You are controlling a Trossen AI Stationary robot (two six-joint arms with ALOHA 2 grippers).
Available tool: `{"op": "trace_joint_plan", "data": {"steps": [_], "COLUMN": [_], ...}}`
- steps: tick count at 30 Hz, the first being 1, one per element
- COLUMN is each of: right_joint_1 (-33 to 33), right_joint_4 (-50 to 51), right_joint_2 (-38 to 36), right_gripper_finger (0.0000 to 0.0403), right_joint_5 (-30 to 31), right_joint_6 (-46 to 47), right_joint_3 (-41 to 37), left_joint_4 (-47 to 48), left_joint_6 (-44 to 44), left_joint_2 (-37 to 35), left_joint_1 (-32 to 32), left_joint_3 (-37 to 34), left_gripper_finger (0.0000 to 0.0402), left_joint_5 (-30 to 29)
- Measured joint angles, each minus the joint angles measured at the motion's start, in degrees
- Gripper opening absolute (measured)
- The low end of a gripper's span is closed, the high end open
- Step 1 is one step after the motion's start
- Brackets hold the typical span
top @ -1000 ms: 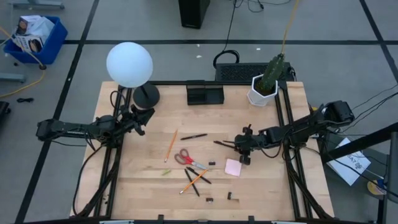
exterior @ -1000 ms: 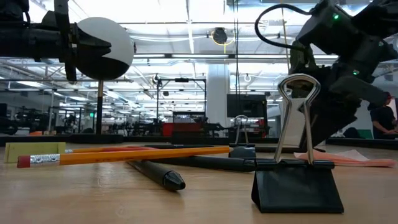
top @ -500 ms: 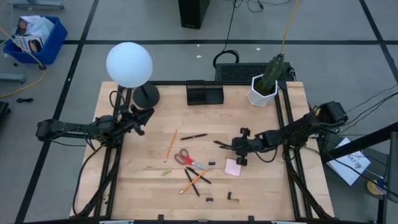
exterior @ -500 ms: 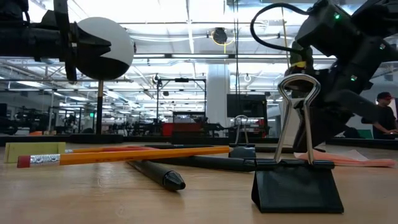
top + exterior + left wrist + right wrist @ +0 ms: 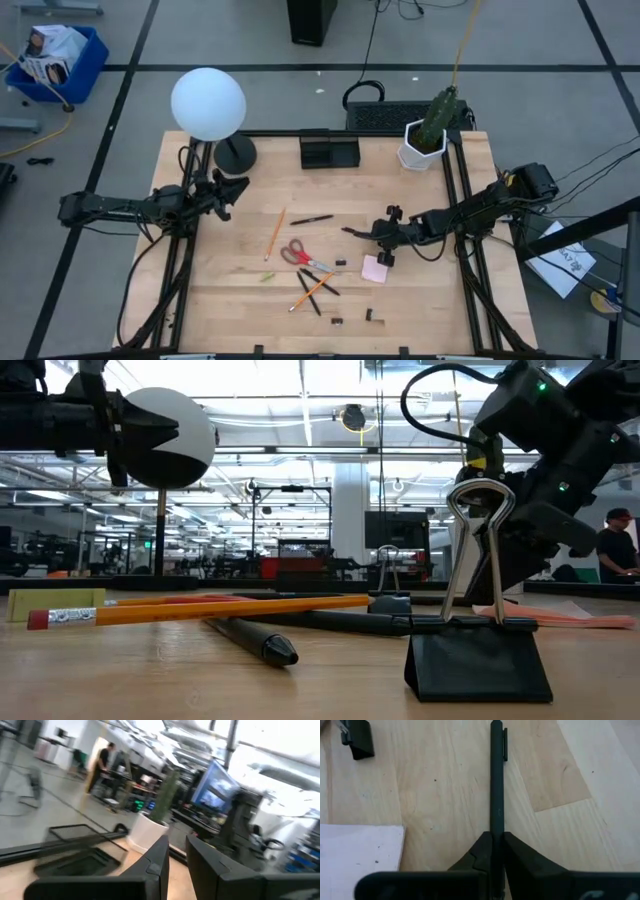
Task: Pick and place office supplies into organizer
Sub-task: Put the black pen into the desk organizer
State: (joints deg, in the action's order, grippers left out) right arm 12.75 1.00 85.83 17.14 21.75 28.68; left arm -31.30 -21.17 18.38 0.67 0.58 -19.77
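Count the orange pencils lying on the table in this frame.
2. The lone pencil lies left of the scissors. The second pencil lies nearer the table's front edge, crossing the black pens. None appears hidden.

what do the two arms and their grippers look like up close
Both arms are dark, near-black, built from slim jointed segments. The left gripper ends in two flat, matte black fingers with squared, angular edges. The right gripper has the same matte black fingers, tapering to blunt tips. In the low view, black cable loops over the right arm's wrist housing, which shows small green lights. No printed markings are readable.
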Motion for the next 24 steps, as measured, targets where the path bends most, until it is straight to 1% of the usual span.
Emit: {"op": "trace_joint_plan", "data": {"steps": [6,8,15,20,24], "right_joint_1": [-0.12,-0.49,-2.78,-3.78,-4.75], "right_joint_4": [-8.38,-10.55,-16.79,-25.51,-33.54], "right_joint_2": [-0.27,-0.16,-0.19,-0.25,-0.33], "right_gripper_finger": [0.0019,0.0019,0.0019,0.0019,0.0019], "right_joint_5": [0.68,0.60,0.63,0.64,-0.35], "right_joint_6": [-4.28,-6.04,-8.76,-12.54,-15.94], "right_joint_3": [-0.19,-0.27,-0.29,-0.25,-0.16], "left_joint_4": [-3.44,-4.09,-4.65,-6.15,-9.03], "left_joint_6": [-0.41,-0.25,0.43,1.15,1.39], "left_joint_2": [-0.01,0.00,1.12,3.77,7.52], "left_joint_1": [-0.02,-0.06,-0.15,-0.17,-0.96], "left_joint_3": [0.01,0.02,0.00,0.00,0.00], "left_gripper_finger": [0.0070,0.0070,0.0070,0.0070,0.0070], "left_joint_5": [12.32,14.24,13.93,14.67,14.64]}}
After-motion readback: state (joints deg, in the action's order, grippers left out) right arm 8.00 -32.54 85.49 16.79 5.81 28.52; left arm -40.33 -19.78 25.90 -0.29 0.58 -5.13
